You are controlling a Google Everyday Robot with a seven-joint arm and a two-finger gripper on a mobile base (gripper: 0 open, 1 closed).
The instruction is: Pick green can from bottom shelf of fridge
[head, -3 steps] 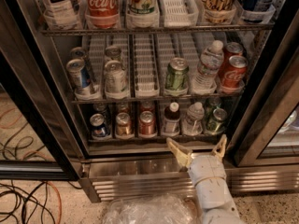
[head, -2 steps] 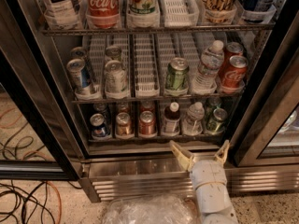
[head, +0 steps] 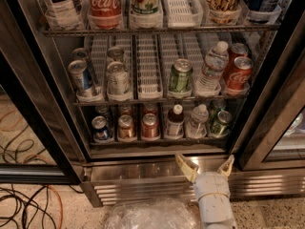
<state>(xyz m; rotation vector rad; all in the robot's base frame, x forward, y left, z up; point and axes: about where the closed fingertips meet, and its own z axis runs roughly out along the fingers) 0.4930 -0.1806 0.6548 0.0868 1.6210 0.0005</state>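
Note:
The green can (head: 221, 123) is small and dark green with a silver top. It stands at the right end of the bottom shelf (head: 157, 140) of the fridge (head: 143, 173), in front of a second dark can. My gripper (head: 206, 167) is open and empty, with its tan fingers (head: 186, 166) spread. It hangs in front of the steel base below the shelf, a little left of and below the green can, and touches nothing. A paler green-and-silver can (head: 180, 76) stands on the middle rack.
Also on the bottom shelf, from the left: a blue can (head: 100, 128), a copper can (head: 126, 127), a red can (head: 149, 126), a dark bottle (head: 175, 122) and a water bottle (head: 196, 121). Black door frames flank the opening. A clear plastic bag (head: 152, 214) and cables (head: 24, 209) lie on the floor.
My gripper has dropped slightly in view and edged right, still open. The cans and bottles have not moved.

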